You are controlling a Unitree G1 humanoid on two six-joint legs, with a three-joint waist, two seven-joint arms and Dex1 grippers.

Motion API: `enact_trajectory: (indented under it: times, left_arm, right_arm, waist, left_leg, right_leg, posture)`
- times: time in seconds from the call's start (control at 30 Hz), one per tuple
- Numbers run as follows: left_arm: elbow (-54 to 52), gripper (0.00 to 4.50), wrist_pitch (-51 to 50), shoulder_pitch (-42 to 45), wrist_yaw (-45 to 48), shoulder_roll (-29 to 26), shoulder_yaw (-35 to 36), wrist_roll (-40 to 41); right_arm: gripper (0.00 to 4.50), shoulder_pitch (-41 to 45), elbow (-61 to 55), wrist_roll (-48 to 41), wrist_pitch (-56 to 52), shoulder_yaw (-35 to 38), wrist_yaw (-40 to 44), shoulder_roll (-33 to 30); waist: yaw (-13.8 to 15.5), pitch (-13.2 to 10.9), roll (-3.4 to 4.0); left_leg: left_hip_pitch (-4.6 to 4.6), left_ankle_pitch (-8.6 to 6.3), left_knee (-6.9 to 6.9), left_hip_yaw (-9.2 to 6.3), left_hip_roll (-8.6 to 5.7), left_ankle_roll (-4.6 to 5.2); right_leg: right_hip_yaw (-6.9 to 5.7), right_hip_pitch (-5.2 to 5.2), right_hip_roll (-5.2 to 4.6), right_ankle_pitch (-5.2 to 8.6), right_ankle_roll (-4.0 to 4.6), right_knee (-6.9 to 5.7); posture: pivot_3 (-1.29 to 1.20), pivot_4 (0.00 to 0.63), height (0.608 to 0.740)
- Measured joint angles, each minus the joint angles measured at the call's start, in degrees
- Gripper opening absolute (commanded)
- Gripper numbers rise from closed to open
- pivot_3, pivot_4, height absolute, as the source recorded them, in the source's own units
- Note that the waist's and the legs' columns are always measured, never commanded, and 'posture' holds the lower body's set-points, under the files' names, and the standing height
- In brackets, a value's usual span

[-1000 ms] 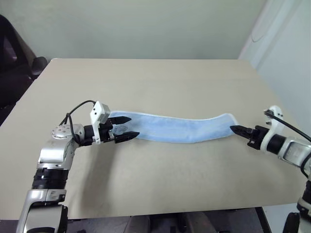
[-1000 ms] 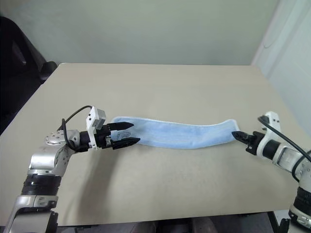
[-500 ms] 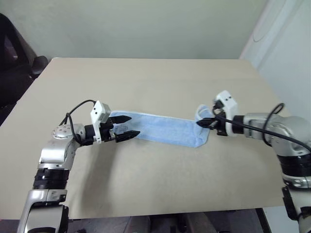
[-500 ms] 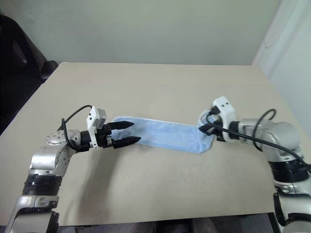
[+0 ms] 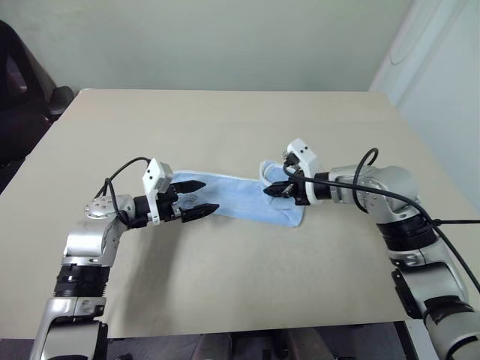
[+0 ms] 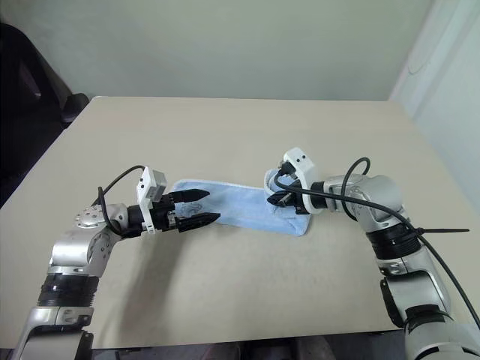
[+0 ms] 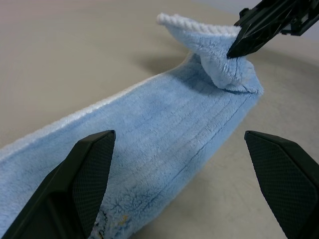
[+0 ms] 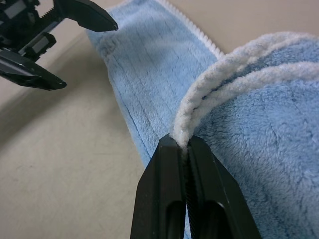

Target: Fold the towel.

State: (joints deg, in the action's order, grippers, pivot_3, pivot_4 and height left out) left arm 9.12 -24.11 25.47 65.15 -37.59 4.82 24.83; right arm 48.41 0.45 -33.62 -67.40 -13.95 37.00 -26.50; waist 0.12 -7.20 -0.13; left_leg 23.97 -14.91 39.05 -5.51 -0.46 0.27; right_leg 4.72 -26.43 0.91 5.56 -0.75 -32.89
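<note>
The towel [image 5: 240,196] is a light-blue terry strip with white edging, lying across the middle of the tan table [image 5: 225,285]. My right gripper [image 5: 268,191] is shut on the towel's right end and holds it lifted and doubled back over the strip, so a fold sits at the right [image 5: 296,217]. The right wrist view shows the fingers [image 8: 169,199] pinched on the white edging [image 8: 209,94]. My left gripper [image 5: 208,195] is open, its fingers on either side of the towel's left end. The strip [image 7: 164,129] runs between those fingers towards the right gripper [image 7: 237,50].
A dark chair [image 5: 22,97] stands beyond the table's far left corner. A white wall panel [image 5: 442,82] runs close along the right edge. Bare tabletop stretches in front of and behind the towel.
My right gripper has carried the towel's right end leftward over the strip, towards the left gripper, and the flat part is now shorter. The left gripper has stayed in place, open.
</note>
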Motion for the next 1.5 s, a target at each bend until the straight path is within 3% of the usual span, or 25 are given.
enact_trajectory:
  times: [0.23, 0.33, 0.5, 0.73, 0.83, 1.0, 1.3, 1.5]
  left_arm:
    - [-0.01, 4.50, 0.06, 0.02, -0.36, 0.08, -0.26, -0.01]
    - [0.00, 4.50, 0.14, 0.04, -0.35, 0.08, -0.32, -0.02]
    - [0.04, 4.50, 0.36, 0.36, -0.31, 0.20, -0.62, -0.05]
    - [0.18, 4.50, 0.58, 0.66, -0.28, 0.23, -0.70, -0.08]
    - [0.28, 4.50, 0.60, 0.68, -0.29, 0.11, -0.68, -0.08]
    - [2.06, 4.50, 1.09, 1.39, -0.31, -0.15, -0.66, -0.23]
    - [3.50, 4.50, -0.08, 3.58, -1.66, 0.27, 0.53, 1.02]
    - [2.71, 4.50, -4.51, 2.69, -4.05, 0.53, 3.62, 4.26]
  right_arm:
    - [0.04, 0.01, 0.46, 0.16, -3.33, 0.04, -0.56, 3.47]
    - [0.68, -0.03, 0.54, 0.21, -3.90, 0.49, -1.12, 4.18]
    - [2.26, -0.15, 0.99, -0.06, -4.35, 4.17, -1.96, 5.24]
    - [2.26, -3.07, -5.31, -2.37, -7.05, 12.09, -3.13, 4.07]
    - [1.69, -5.17, -7.12, -2.63, -7.48, 14.99, -4.25, 2.50]
    - [0.04, -10.03, -7.27, 1.36, -0.96, 14.74, -5.72, 0.32]
    - [0.04, -15.17, 3.12, 14.84, 20.24, 2.32, -3.32, 0.74]
    - [0.04, -16.38, 4.24, 20.29, 28.48, -1.03, -0.90, 0.01]
  waist:
    - [-0.02, 0.00, 0.00]
    - [-0.01, 0.00, 0.00]
    - [0.03, 0.00, 0.00]
    - [0.12, 0.01, -0.01]
    - [0.11, 0.01, -0.01]
    - [0.08, 0.02, -0.03]
    - [-0.03, 0.02, -0.03]
    - [-0.08, 0.07, -0.11]
  left_leg:
    - [0.00, 0.00, -0.02, 0.00, 0.00, -0.04]
    - [0.00, 0.00, -0.01, 0.00, 0.00, -0.05]
    - [0.00, -0.01, -0.01, 0.00, 0.00, -0.07]
    - [0.01, -0.02, -0.02, 0.00, 0.00, -0.09]
    - [0.01, -0.02, 0.02, 0.00, -0.01, -0.08]
    - [-0.03, -0.01, -0.02, 0.00, 0.03, -0.07]
    - [-0.04, 0.01, -0.02, 0.00, 0.06, -0.05]
    - [-0.28, -0.01, -0.02, 0.00, 0.07, -0.08]
  right_leg:
    - [0.00, -0.06, 0.02, -0.06, 0.10, -0.01]
    - [0.00, -0.07, 0.02, -0.06, 0.10, -0.01]
    - [0.00, -0.07, 0.02, -0.07, 0.12, -0.01]
    - [-0.01, -0.06, 0.02, -0.07, 0.12, 0.00]
    - [0.00, -0.04, 0.01, -0.07, 0.12, 0.00]
    - [-0.01, -0.05, 0.03, -0.09, 0.16, -0.05]
    - [-0.02, -0.05, 0.04, -0.09, 0.14, -0.03]
    - [-0.02, 0.21, 0.04, -0.08, 0.12, -0.01]
  posture:
    - [0.00, 0.150, 0.740]
    - [0.00, 0.150, 0.740]
    - [0.00, 0.150, 0.740]
    - [0.00, 0.150, 0.740]
    - [0.00, 0.150, 0.740]
    - [0.00, 0.150, 0.740]
    - [0.00, 0.150, 0.740]
    - [0.00, 0.150, 0.740]
